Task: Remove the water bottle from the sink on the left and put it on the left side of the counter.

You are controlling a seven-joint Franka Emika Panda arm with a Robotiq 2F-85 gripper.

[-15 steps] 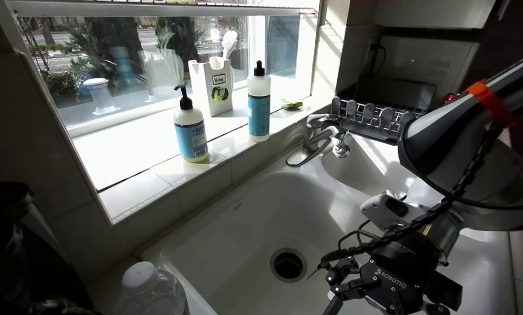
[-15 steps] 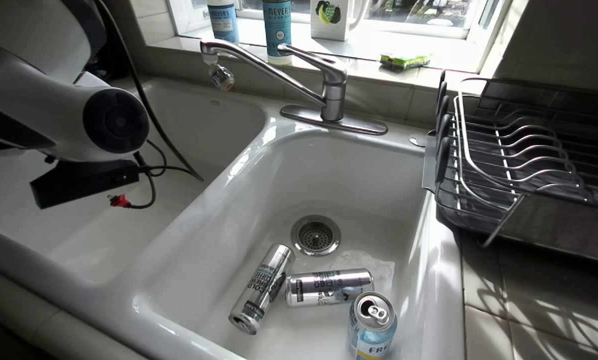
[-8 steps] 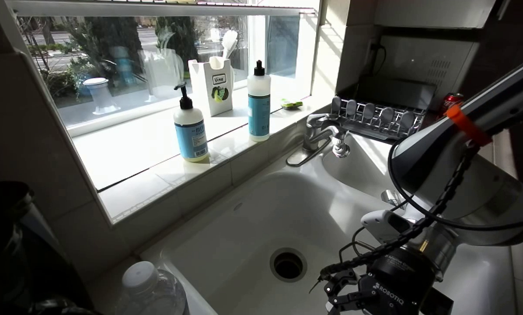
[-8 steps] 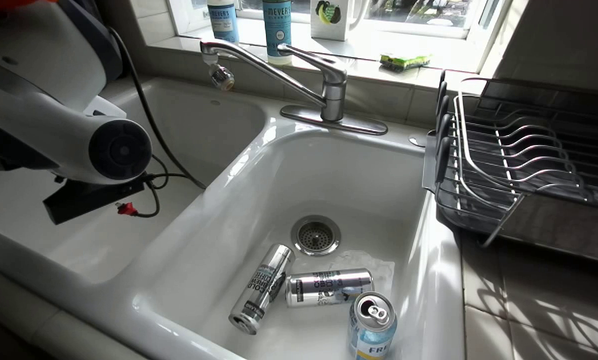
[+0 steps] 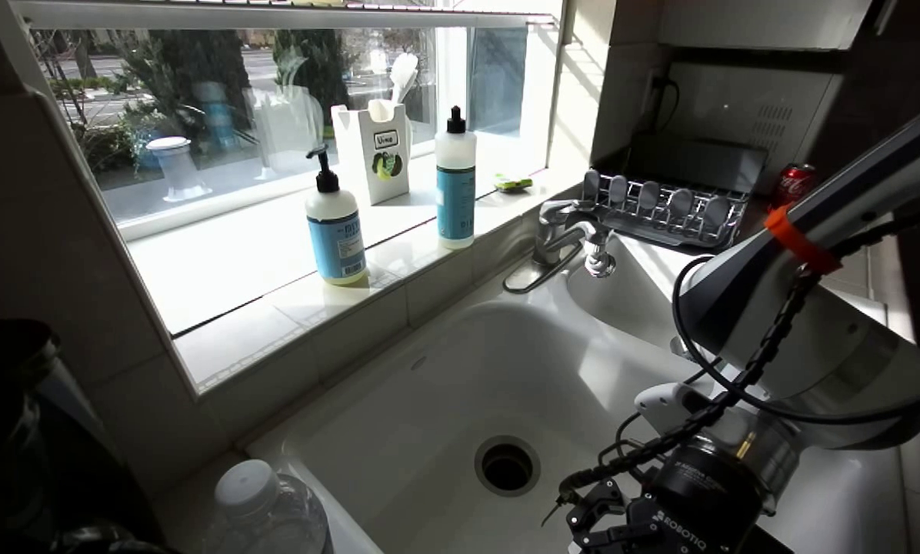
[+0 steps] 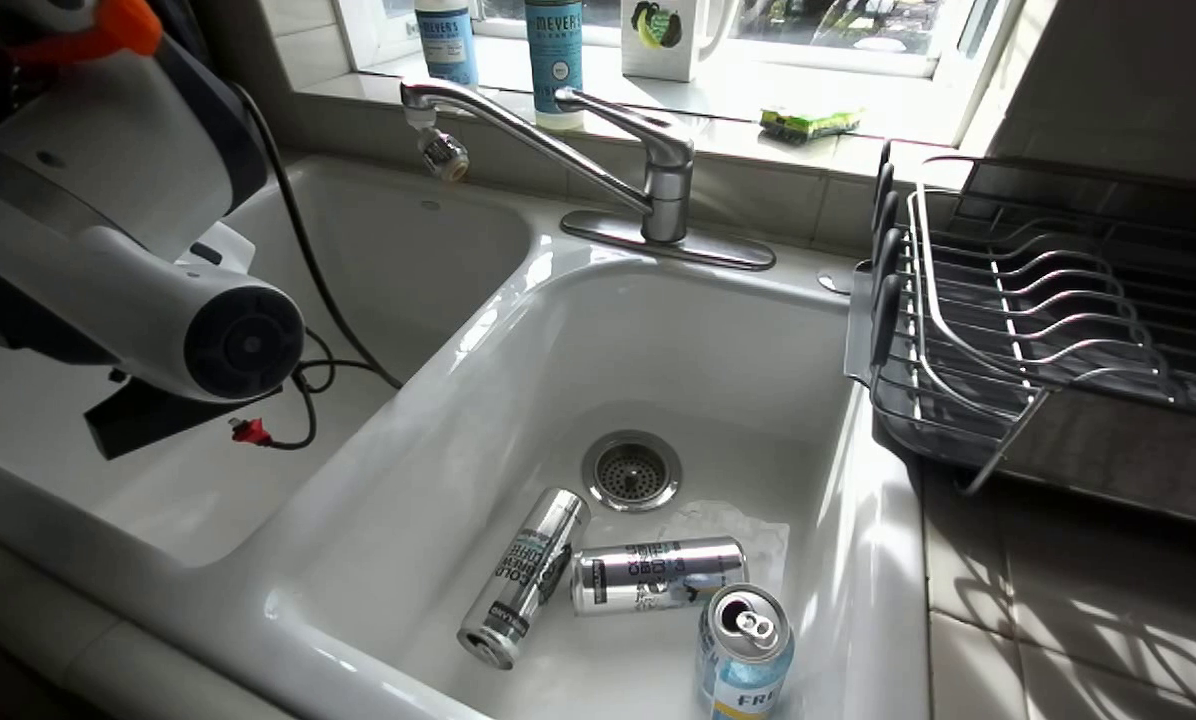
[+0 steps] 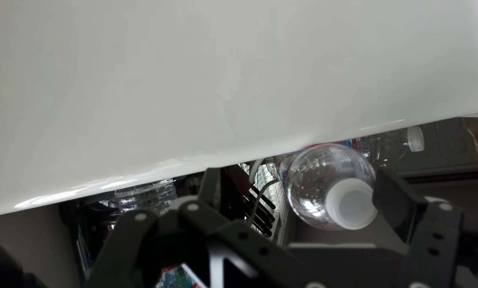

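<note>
While working over the sink (image 5: 398,400), treat the step in hand as probably the approach to the grasp. Keep for later the surface (image 5: 192,492) beside the sink, on the side away from the neighbouring basin (image 6: 698,345). Note the arm (image 6: 143,310) above the sink and, at its end, the tool (image 7: 304,192), with fingers (image 7: 211,186) wide apart and no grip on anything. Do not take the big clear bottle (image 5: 275,512), white-capped and just outside the sink's rim, for the target; probably the same one seen between the fingers in the wrist view. As for the water bottle, impossible to make out in the visible sink; perhaps hidden by the arm or below the edge of sight. Once found, straddle at mid-body, squeeze gently against likely denting, lift clear of the sink's rim before going sideways, and set down without nudging the big clear bottle.

Read ROBOTIQ on the tool. Behind the sink, find a short, doubtful word on the white box (image 5: 383,158), then MEYER'S on the squeeze bottle (image 6: 556,65) and pump bottle (image 6: 448,45). In the basin beside the sink, make out COLD BREW COFFEE on the slanting silver can (image 6: 523,578) and FR on the blue can (image 6: 745,655).
</note>
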